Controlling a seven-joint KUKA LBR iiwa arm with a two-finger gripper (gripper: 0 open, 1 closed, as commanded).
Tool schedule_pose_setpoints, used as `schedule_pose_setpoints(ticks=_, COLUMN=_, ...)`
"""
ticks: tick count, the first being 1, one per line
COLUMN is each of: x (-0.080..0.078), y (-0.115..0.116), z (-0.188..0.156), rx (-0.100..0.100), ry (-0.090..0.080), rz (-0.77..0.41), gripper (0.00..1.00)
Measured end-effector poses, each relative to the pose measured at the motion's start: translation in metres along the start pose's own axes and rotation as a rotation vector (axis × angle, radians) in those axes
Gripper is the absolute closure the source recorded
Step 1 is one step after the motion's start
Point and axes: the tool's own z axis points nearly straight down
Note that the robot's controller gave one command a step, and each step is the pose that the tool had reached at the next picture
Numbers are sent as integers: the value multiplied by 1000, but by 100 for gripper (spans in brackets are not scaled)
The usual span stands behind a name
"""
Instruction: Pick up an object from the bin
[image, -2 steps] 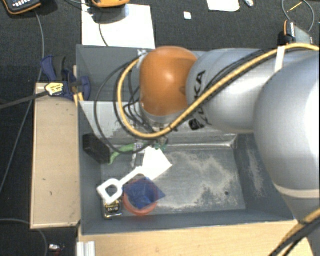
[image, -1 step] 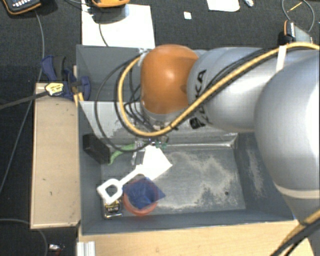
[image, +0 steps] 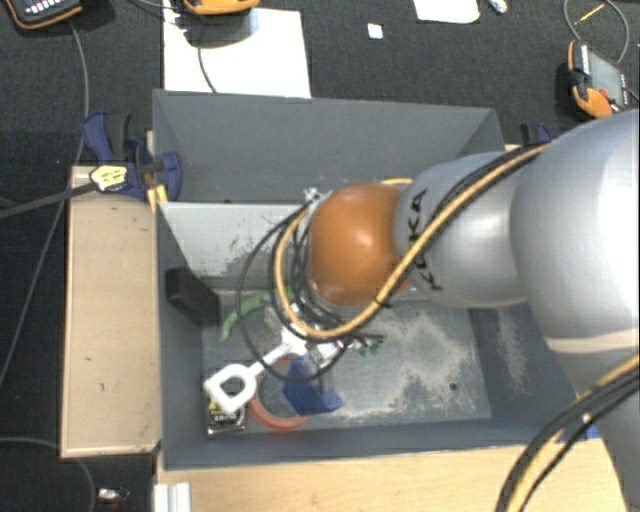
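My gripper sits low in the bin's front left part, mostly hidden under the arm's wrist. Directly beneath and in front of it lies a blue flat piece. A white tool with a looped end stretches from the gripper toward the front left corner. An orange-red ring lies beside the blue piece at the front wall. A thin green thing lies just left of the wrist.
A black block rests against the left wall. A small green bit lies right of the gripper. The arm with its orange cover and looping cables spans the bin from the right.
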Motion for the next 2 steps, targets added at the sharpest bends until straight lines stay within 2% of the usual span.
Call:
schedule_pose_setpoints(ticks=1, x=-6, y=-2, z=-61, rx=3, ry=-6, rz=23, gripper=0)
schedule_pose_setpoints(ticks=2, x=-23, y=-27, z=-28, rx=0, ry=-2, rz=25, gripper=0)
